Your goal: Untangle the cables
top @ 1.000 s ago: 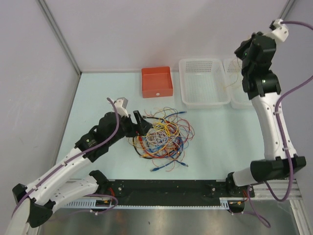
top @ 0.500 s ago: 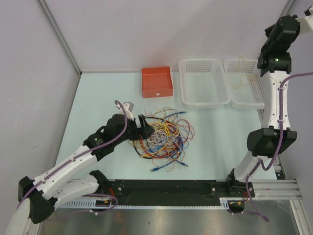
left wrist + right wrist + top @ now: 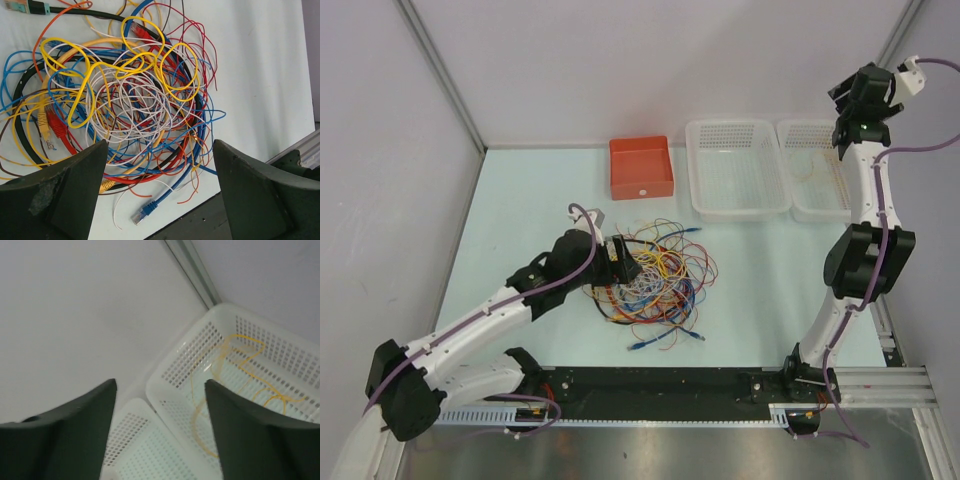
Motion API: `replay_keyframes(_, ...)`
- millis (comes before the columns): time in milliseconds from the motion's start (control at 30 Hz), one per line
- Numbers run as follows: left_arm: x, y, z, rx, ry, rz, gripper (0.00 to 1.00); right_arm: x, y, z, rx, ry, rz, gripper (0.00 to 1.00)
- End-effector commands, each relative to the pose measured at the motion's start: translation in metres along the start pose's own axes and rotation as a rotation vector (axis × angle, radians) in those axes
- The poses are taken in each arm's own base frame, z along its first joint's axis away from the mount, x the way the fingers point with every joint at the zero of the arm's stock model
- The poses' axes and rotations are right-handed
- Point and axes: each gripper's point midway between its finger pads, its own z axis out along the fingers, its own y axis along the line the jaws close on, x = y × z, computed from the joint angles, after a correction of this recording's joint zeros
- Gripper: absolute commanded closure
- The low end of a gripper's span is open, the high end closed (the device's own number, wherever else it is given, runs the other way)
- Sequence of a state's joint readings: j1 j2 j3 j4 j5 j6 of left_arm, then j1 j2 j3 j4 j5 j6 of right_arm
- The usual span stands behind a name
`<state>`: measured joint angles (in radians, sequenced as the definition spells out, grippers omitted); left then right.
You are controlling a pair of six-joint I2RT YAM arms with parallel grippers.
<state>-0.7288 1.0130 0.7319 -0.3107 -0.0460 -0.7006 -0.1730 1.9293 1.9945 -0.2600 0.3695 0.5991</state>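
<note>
The cables (image 3: 650, 280), a knotted heap of thin flexible wires in red, orange, yellow, blue, white and black, lie on the pale green table (image 3: 520, 200) left of its middle, some with small plug ends. The left gripper (image 3: 620, 262) hangs over the heap's left edge with its jaws spread wide and nothing between them. In the left wrist view the tangle (image 3: 130, 100) fills the gap between and ahead of the dark fingers (image 3: 70, 190), near but, as far as can be told, not touching. The step in hand looks like releasing a yellow cable into the white basket furthest right. Singling out the next strand would go best by closing on a wire that lies on top or loose at the rim, such as the uppermost yellow loop (image 3: 177, 75) or the blue plug end (image 3: 142, 214) at the heap's near edge, then lifting slowly so the rest slides off instead of rising as one clump. Behind the heap stands a red square plastic box (image 3: 641, 167), then a white perforated plastic basket (image 3: 737, 210) and a second white perforated basket (image 3: 798, 212) further right. The right gripper (image 3: 157, 390) is raised high above that second basket (image 3: 175, 365), jaws apart and holding nothing, well away from the heap. One thin yellow cable (image 3: 240, 360) lies loose inside it.
</note>
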Motion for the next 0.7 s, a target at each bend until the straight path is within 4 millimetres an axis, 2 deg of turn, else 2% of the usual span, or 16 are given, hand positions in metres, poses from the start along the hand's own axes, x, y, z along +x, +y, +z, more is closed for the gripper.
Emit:
replay_keyframes(0, -0.009, -0.013, 0.001, 0.045, -0.02, -0.011, 0.09, 0.005, 0.008, -0.004, -0.005, 0.008, 0.046, 0.09)
replay_keyframes(67, -0.01, -0.015, -0.001, 0.05, -0.022, -0.011, 0.09, -0.008, 0.021, -0.019, -0.041, -0.026, 0.068, 0.02)
replay_keyframes(133, -0.012, -0.018, -0.003, 0.058, -0.027, -0.005, 0.09, -0.005, 0.036, -0.034, -0.081, -0.026, 0.103, 0.0)
replay_keyframes(167, -0.014, -0.018, -0.005, 0.057, -0.033, -0.007, 0.09, -0.019, 0.045, -0.05, -0.114, -0.043, 0.127, 0.0)
replay_keyframes(200, -0.018, -0.018, -0.008, 0.052, -0.05, -0.006, 0.09, -0.007, 0.056, -0.06, -0.139, -0.016, 0.144, 0.0)
replay_keyframes(267, -0.02, -0.015, -0.011, 0.037, -0.055, 0.006, 0.09, -0.006, 0.076, -0.085, -0.198, -0.006, 0.161, 0.0)
replay_keyframes(300, -0.023, -0.016, -0.014, 0.031, -0.065, 0.011, 0.09, -0.016, 0.085, -0.108, -0.24, -0.018, 0.174, 0.0)
replay_keyframes(333, -0.024, -0.012, -0.015, 0.014, -0.066, 0.015, 0.09, 0.014, 0.104, -0.132, -0.304, 0.037, 0.157, 0.0)
replay_keyframes(367, -0.023, -0.01, -0.014, 0.004, -0.064, 0.018, 0.09, 0.027, 0.108, -0.147, -0.335, 0.058, 0.151, 0.0)
replay_keyframes(400, -0.024, -0.01, -0.014, -0.001, -0.063, 0.019, 0.09, 0.019, 0.116, -0.176, -0.398, 0.053, 0.164, 0.0)
replay_keyframes(433, -0.021, -0.006, -0.014, -0.022, -0.054, 0.02, 0.09, 0.063, 0.124, -0.198, -0.469, 0.136, 0.113, 0.0)
replay_keyframes(500, -0.018, -0.004, -0.012, -0.029, -0.04, 0.023, 0.09, 0.086, 0.133, -0.231, -0.549, 0.188, 0.073, 0.01)
replay_keyframes(533, -0.015, -0.002, -0.009, -0.036, -0.028, 0.021, 0.09, 0.097, 0.131, -0.247, -0.575, 0.215, 0.034, 0.01)
replay_keyframes(567, -0.012, -0.002, -0.007, -0.032, -0.014, 0.023, 0.09, 0.135, 0.126, -0.268, -0.591, 0.31, -0.028, 0.01)
replay_keyframes(633, -0.005, 0.002, -0.002, -0.05, 0.006, 0.012, 0.1, 0.165, 0.117, -0.294, -0.624, 0.402, -0.09, 0.02)
replay_keyframes(667, -0.005, 0.007, 0.0, -0.073, 0.002, 0.007, 0.1, 0.192, 0.11, -0.315, -0.654, 0.463, -0.151, 0.02)
